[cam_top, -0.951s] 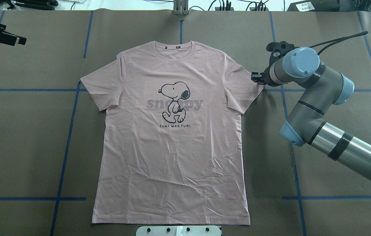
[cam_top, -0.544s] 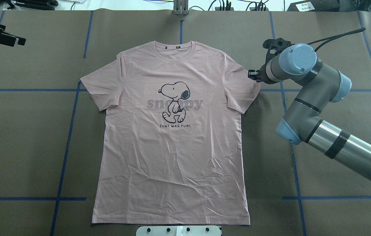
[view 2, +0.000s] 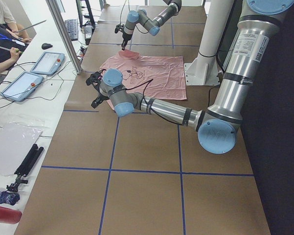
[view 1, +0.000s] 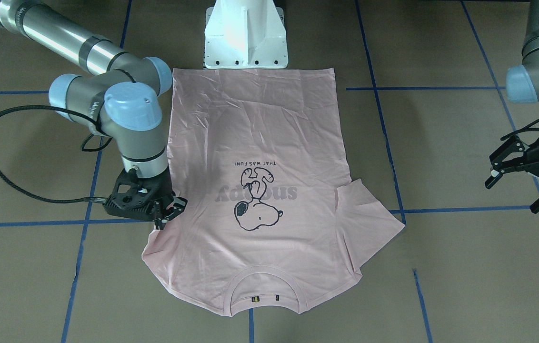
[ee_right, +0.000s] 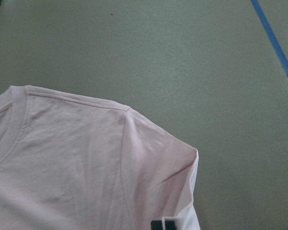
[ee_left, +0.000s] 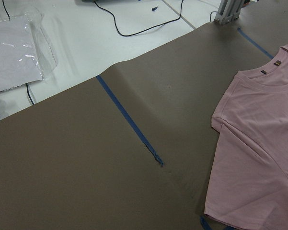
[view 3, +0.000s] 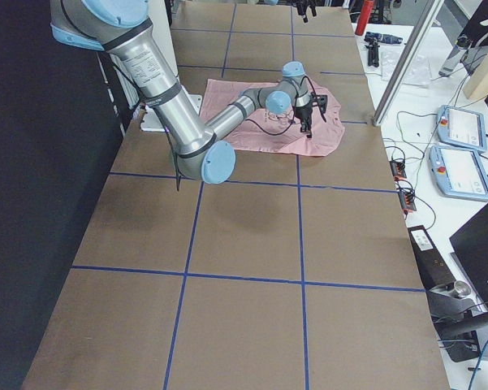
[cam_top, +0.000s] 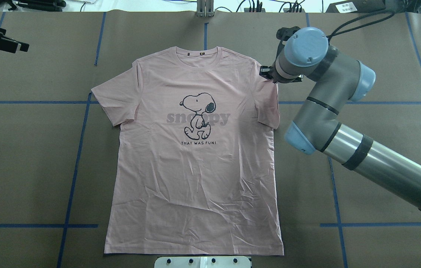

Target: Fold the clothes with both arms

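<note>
Front-facing view: pink shirt (view 1: 260, 119) lies print side up on the brown worktop (view 1: 441, 267). Its collar (view 1: 262, 286) is toward the camera and its hem is just beside the white base (view 1: 245, 33). Right tool (view 1: 170, 214) sits at the gripped sleeve (view 1: 157, 240) with fingers pressed together, apparently pinching the shirt there. Left tool (view 1: 512, 193) hangs well apart from the shirt, fingers spread, holding nothing.

Overhead view: gripped sleeve is raised and bunched narrow under the right tool, near the shoulder seam. Free sleeve (cam_top: 112, 98) lies spread flat.

Left side view: near tool is over bare worktop beside the shirt. Far tool is at the far sleeve, too small to judge.

Right side view: near arm reaches over the shirt, tool pointing down at the sleeve.

Left wrist view: free sleeve and collar at the right edge, blue tape (ee_left: 129, 120) on the worktop.

Right wrist view: sleeve corner is lifted off the worktop, with a black fingertip (ee_right: 158, 224) against its hem.
</note>
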Controlling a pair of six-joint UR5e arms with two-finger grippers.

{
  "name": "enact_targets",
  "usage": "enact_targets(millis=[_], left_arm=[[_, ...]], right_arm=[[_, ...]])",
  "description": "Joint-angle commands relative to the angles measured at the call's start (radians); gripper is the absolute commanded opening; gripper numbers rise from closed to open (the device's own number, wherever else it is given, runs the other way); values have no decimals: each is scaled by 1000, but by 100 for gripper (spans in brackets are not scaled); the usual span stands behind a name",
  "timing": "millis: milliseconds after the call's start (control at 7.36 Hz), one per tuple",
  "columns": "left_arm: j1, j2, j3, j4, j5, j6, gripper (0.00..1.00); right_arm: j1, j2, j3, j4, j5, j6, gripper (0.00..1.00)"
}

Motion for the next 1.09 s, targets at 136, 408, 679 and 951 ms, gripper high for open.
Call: enact_targets(millis=[136,408,679,951], left_arm=[[0,0,0,0,0,-1,100],[0,0,0,0,0,-2,100],[0,-2,-1,0,0,-25,100],[78,-3,2,0,149,-204,100]], right_arm=[[-66,94,-94,-25,-93,62,0],[-68,119,-151,-25,-107,53,85],[-31,152,-153,-34,-77,25,100],[76,147,-150,-36,107,-135,100]])
